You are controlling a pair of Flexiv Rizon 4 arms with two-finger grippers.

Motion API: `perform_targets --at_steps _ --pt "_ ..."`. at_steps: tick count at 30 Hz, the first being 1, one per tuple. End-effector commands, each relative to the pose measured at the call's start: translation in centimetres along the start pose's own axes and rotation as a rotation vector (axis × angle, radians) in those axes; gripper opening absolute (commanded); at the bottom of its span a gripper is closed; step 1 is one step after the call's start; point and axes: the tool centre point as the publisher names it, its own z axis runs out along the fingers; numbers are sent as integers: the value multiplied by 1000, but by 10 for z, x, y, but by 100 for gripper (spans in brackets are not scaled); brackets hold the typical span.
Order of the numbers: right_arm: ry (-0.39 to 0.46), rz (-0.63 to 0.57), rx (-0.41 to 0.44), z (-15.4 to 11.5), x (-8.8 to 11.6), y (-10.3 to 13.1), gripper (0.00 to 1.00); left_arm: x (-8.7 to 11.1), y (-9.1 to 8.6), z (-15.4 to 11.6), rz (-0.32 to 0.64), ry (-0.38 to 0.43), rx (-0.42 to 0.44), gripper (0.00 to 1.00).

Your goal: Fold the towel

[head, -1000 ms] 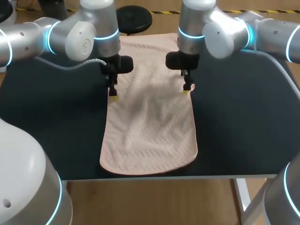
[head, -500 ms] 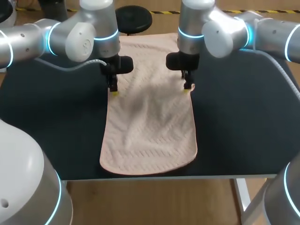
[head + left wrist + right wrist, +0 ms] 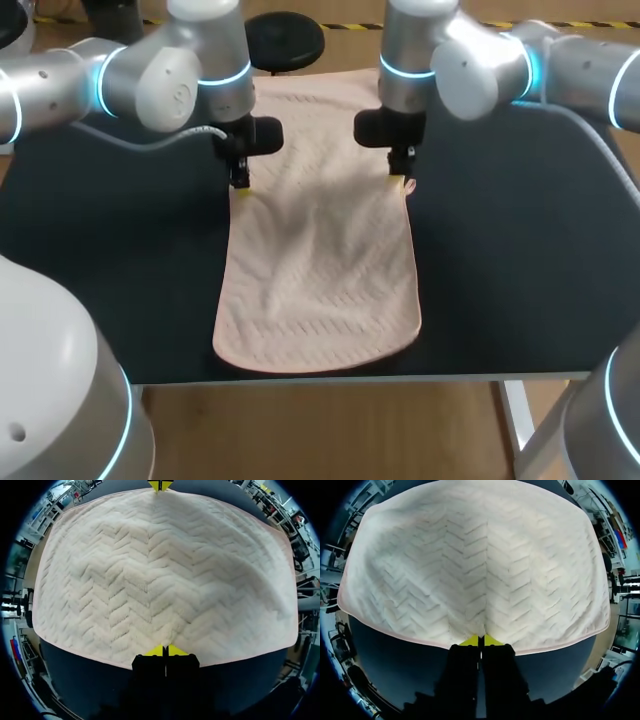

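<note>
Head view: the towel (image 3: 320, 270) is lying flat and lengthwise on the dark table (image 3: 110, 260), running from the far edge almost to the front edge
Left arm: it is coming in from the left side, with its wrist hanging over the towel's left long edge, in the far half
Left gripper (image 3: 241, 187): it is pointing straight down and clenching the towel's left edge, the yellow tips meeting on the cloth
Left wrist view: the two tips are pressing together on the hem, and the cloth is puckering in a small crease toward them; dark table is showing under the fingers; the other arm's yellow tips are sitting on the opposite hem, straight across the towel
Towel: pale cream with a herringbone weave, it is spreading between both grippers, lightly rumpled through the middle and smoother at the near end, with rounded near corners
Right gripper (image 3: 399, 181): it is pointing down and grasping the towel's right edge, level with the left gripper
Right wrist view: the yellow tips are closing on the hem with no gap showing, and a fold is rising from them into the cloth
Right arm: it is coming in from the right side, with its wrist hanging over the towel's right long edge
</note>
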Motion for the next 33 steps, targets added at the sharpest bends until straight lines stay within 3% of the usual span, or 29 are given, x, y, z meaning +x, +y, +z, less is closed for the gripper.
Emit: perform_targets --at_steps 1,14,23,33 --pt "-12 1 3 -20 8 -6 0 10 4 -18 1 -19 -6 0" --pt "-52 -5 4 -69 10 -14 0 14 14 -69 -33 -64 -17 0" --pt "-99 -64 28 -140 1 -20 0 12 12 -132 -25 -124 -5 0" --pt "-164 -95 -15 -221 -4 -28 0 -1 -3 -217 -4 -218 -32 0"
